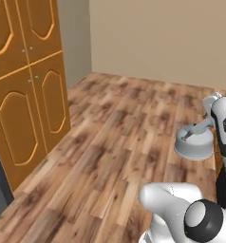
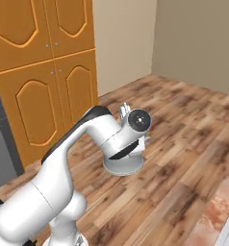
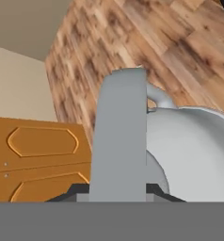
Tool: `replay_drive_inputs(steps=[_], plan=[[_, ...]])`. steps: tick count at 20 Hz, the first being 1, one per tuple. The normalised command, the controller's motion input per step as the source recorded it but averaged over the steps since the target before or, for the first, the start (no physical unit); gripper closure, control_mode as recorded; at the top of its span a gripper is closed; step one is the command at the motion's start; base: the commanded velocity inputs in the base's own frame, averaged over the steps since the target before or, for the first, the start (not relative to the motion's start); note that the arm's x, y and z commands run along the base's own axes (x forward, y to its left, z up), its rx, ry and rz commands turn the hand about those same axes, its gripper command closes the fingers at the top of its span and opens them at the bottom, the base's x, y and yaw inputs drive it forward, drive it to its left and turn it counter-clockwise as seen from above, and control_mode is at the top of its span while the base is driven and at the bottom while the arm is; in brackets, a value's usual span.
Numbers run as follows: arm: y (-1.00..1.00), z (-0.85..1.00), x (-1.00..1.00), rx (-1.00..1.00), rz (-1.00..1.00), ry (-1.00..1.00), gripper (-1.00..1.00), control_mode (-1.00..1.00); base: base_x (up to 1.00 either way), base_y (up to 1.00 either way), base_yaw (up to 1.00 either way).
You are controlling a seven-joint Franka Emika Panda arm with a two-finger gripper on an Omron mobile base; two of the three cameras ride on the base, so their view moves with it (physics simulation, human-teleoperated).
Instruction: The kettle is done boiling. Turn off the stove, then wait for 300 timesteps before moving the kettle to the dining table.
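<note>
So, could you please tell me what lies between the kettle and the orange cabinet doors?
Bare wood-plank floor, as the left base view shows: nothing stands between the kettle, held aloft, and the orange cabinet doors.

Silver-grey kettle [image 1: 194,142], orange cabinet doors [image 1: 27,95]
</note>
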Motion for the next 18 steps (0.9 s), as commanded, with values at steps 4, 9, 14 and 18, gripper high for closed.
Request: replay_drive_inputs(steps=[4, 9, 14, 18], plan=[[0.00, 0.00, 0.00, 0.00, 0.00, 0.00, 1.00, 1.00, -0.24, -0.31, -0.37], [0.00, 0.00, 0.00, 0.00, 0.00, 0.00, 1.00, 1.00, -0.54, -0.17, -0.35], [0.00, 0.00, 0.00, 0.00, 0.00, 0.00, 1.00, 1.00, -0.70, -0.07, -0.32], [0.00, 0.00, 0.00, 0.00, 0.00, 0.00, 1.00, 1.00, -0.61, -0.02, -0.29]])
